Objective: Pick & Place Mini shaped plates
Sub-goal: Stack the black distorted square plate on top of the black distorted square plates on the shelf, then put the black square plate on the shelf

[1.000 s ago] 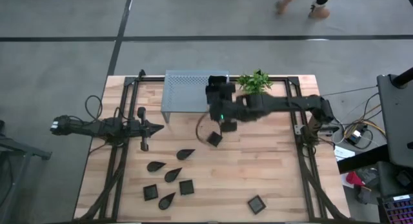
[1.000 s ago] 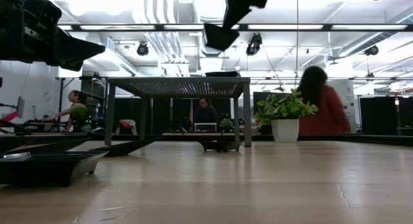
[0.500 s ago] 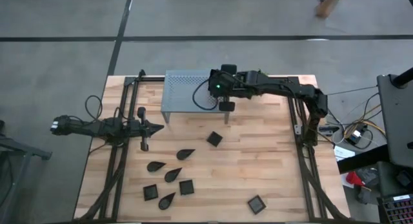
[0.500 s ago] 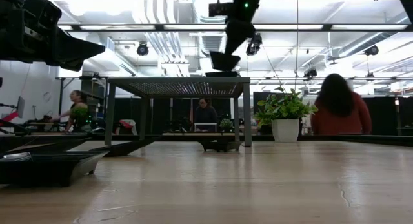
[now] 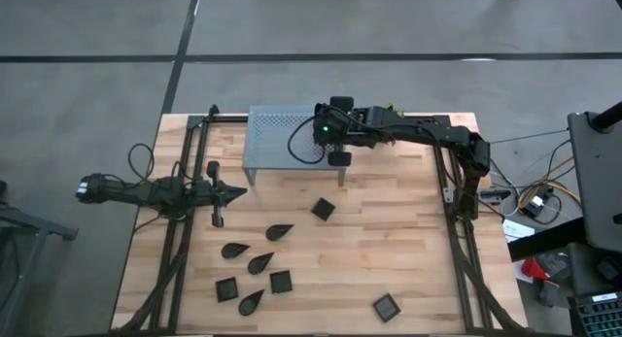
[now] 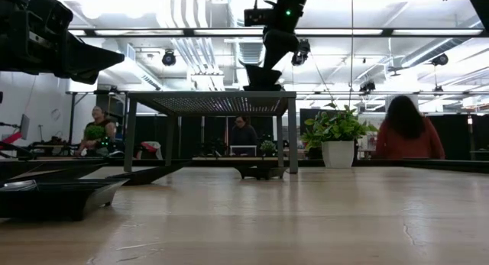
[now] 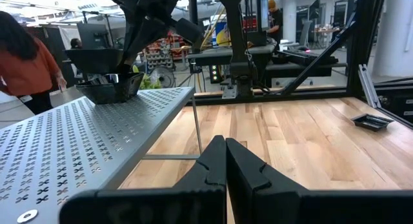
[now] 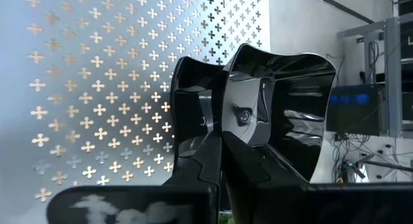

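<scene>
I see the right gripper [image 8: 219, 156] clamped on a black dish [image 8: 284, 108] above the shelf [image 5: 282, 133] at 12 o'clock; left gripper [image 7: 224, 162] closed, empty.

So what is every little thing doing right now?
right gripper: jaws shut on a wavy-edged plate over the shelf.
left gripper: jaws shut, empty, waiting at the table's left.
perforated metal shelf: standing upright.
loose plates: lying flat on the table.
plant: upright.
</scene>
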You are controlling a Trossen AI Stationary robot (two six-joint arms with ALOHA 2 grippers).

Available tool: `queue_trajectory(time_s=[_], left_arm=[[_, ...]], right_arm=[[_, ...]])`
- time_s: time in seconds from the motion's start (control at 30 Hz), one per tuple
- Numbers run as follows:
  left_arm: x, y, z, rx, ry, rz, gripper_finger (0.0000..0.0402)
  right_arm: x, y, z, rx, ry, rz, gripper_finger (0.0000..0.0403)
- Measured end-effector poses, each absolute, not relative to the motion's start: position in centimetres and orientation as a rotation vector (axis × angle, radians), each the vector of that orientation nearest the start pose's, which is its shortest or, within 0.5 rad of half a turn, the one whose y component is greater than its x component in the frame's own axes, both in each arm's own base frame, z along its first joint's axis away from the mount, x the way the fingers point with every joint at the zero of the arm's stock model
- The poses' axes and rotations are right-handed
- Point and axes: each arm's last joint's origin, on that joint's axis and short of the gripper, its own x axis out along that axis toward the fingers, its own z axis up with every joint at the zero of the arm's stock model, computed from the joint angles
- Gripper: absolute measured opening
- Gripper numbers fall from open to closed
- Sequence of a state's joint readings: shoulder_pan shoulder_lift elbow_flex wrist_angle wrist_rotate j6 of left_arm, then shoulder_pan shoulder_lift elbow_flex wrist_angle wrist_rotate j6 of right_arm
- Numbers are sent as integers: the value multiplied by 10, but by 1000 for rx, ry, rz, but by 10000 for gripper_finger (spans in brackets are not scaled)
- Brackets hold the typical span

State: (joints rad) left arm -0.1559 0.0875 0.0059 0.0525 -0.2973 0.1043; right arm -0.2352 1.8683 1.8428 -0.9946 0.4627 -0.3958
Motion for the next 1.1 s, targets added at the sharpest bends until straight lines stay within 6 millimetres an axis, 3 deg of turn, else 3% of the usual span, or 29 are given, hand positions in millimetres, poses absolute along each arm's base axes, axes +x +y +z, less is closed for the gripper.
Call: queue_trajectory(time_s=[0.6, 1.1], left_arm=[[102, -7, 164, 111, 36, 140, 0], [102, -7, 164, 111, 36, 140, 0]], right_arm=[[381, -107, 328, -457, 1130, -437, 10], [382, -101, 328, -403, 1104, -473, 101]])
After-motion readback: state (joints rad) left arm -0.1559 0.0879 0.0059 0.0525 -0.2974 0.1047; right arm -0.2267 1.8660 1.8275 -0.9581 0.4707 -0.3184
